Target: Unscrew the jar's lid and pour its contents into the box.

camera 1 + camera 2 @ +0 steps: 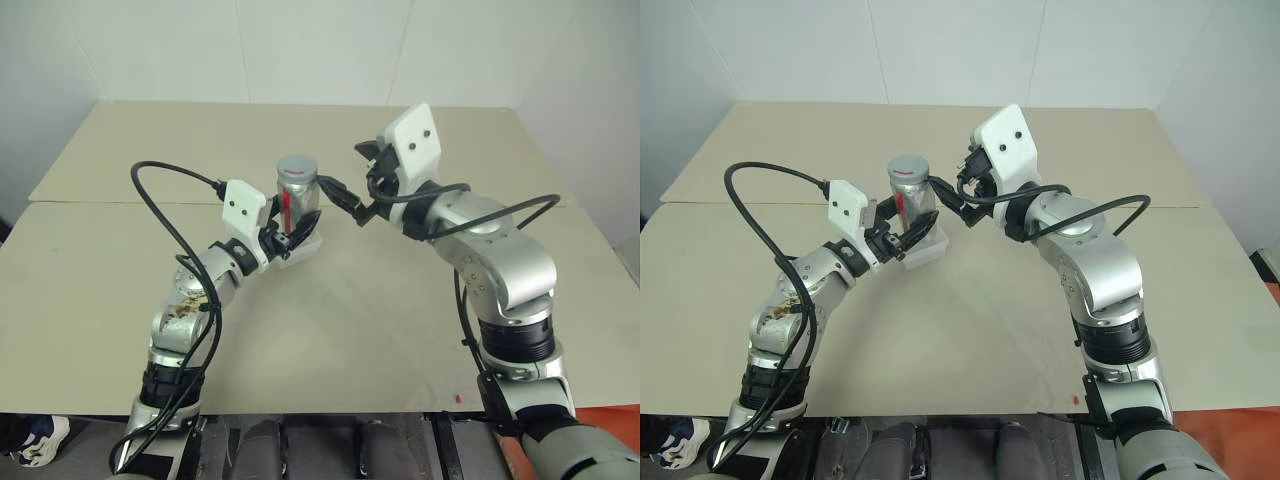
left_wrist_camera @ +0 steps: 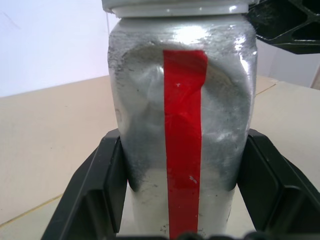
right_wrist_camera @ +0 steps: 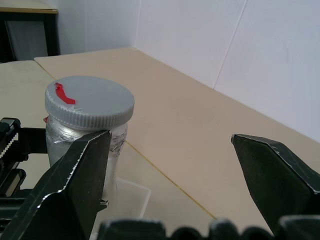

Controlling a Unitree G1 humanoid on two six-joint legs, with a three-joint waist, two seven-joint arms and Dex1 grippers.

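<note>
silvery, dented jar with red vertical stripe and ribbed grey lid, clamped by the left gripper; right gripper spread wide, empty, beside the lid.

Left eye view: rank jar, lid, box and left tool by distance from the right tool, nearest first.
1. Lid: on top of the jar, just left of the open right tool.
2. Jar: body below the lid, upright.
3. Box and left tool, shut on the jar's lower body: both lower, at the jar's base; too close to call.
</note>
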